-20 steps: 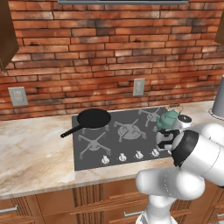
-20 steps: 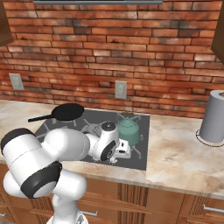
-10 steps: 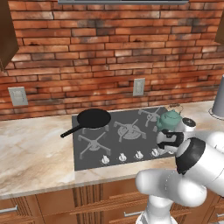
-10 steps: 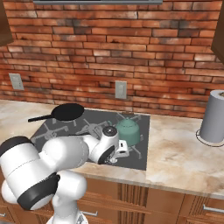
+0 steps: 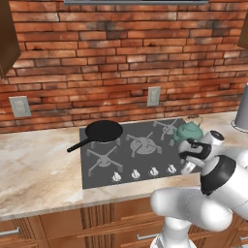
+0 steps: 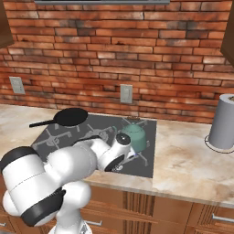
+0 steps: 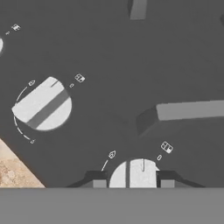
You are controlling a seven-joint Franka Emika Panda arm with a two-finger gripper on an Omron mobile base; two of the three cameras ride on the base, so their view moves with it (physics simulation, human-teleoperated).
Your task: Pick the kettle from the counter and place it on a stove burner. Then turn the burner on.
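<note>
- The gripper (image 7: 130, 181) hangs low over the front right strip of the dark cooktop (image 5: 133, 162), pointing straight down at the row of white knobs.
- Its two dark fingers (image 7: 95, 179) stand partly apart, one on each side of a white knob (image 7: 133, 174). The knob sits squarely between them; I cannot tell whether the pads press on it or stand just clear of it.
- A second white knob (image 7: 43, 104), with a grey bar across its face, lies well to the left of the fingers in the hand view and a little ahead of them.
- A grey arm of a grate (image 7: 183, 111) crosses the cooktop ahead of the fingers and to their right.
- A corner of beige counter (image 7: 13, 170) shows to the left of the fingers, at the cooktop's edge.
- The kettle (image 6: 133, 137), teal-green and upright, rests on the stove burner (image 6: 145, 157) at the right side of the cooktop, just beyond the gripper. In the left base view the kettle (image 5: 188, 131) sits right behind the hand.
- A black frying pan (image 5: 100, 132) lies on a left rear burner, well apart from the fingers, handle towards the left counter.
- A grey cylinder (image 6: 223, 122) stands on the counter far to the right.
</note>
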